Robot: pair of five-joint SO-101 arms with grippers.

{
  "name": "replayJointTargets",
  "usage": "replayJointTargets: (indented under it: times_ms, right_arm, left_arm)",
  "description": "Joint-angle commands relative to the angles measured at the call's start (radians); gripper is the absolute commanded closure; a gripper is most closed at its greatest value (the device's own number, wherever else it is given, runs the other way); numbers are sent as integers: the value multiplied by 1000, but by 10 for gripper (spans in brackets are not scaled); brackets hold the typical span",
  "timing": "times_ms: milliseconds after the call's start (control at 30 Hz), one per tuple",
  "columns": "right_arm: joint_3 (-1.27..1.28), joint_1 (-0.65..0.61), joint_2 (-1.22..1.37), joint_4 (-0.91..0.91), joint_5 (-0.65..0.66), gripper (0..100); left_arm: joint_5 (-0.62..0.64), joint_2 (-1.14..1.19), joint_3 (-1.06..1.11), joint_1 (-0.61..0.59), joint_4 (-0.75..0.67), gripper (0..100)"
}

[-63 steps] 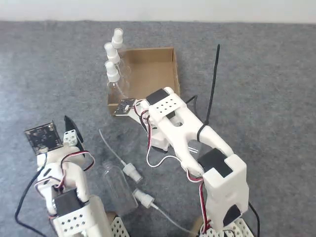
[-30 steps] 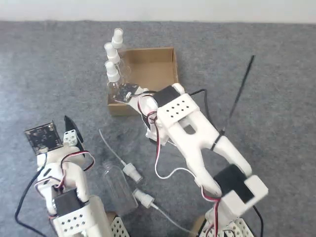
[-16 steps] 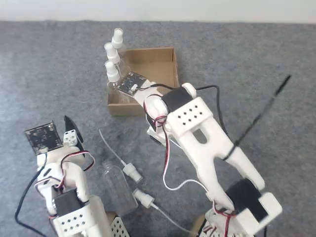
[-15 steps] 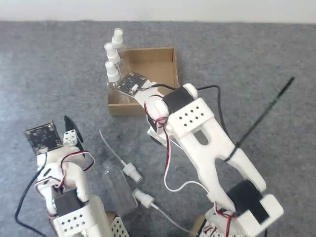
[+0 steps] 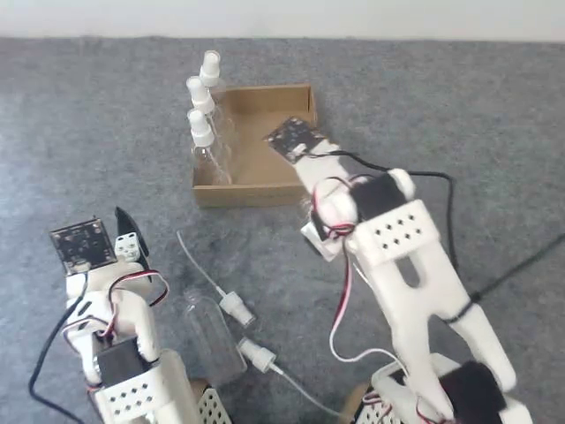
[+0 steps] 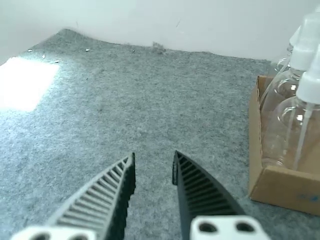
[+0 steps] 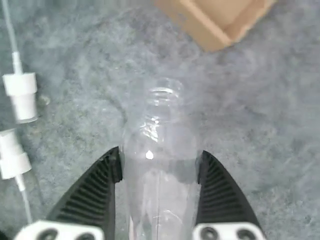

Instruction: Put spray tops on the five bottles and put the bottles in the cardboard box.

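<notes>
A clear bottle without a top (image 7: pixel 159 135) is held roughly level above the carpet between the fingers of my right gripper (image 7: pixel 159 159), which is shut on its sides just in front of the cardboard box (image 7: pixel 220 20). From above, that gripper (image 5: pixel 313 223) sits off the front right corner of the box (image 5: pixel 265 132). Three bottles with white spray tops (image 5: pixel 202 141) stand along the box's left wall. Another topless bottle (image 5: pixel 212 334) lies on the carpet, with two loose spray tops (image 5: pixel 237 307) (image 5: pixel 258 355) beside it. My left gripper (image 6: pixel 154 162) is open over bare carpet.
Grey carpet covers the table. The left arm's gripper (image 5: pixel 124 234) sits at the lower left, left of the lying bottle. The capped bottles (image 6: pixel 295 105) and the box's wall (image 6: pixel 285 187) appear off to one side in the left wrist view. A black cable trails from the right arm.
My right arm has risen, moving only a little sideways. The left arm has kept still.
</notes>
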Motion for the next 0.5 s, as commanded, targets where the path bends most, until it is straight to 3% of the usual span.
replayJointTargets:
  times_ms: [0, 267, 467]
  right_arm:
    - [14, 50, -102, -58, -11, 956]
    - [43, 145, -147, -143, -114, 956]
    - [43, 202, -140, -189, -193, 956]
  left_arm:
    - [-20, -15, -13, 2, -21, 880]
    - [-69, -15, -25, 3, -21, 882]
    - [-199, -11, -87, 3, 15, 881]
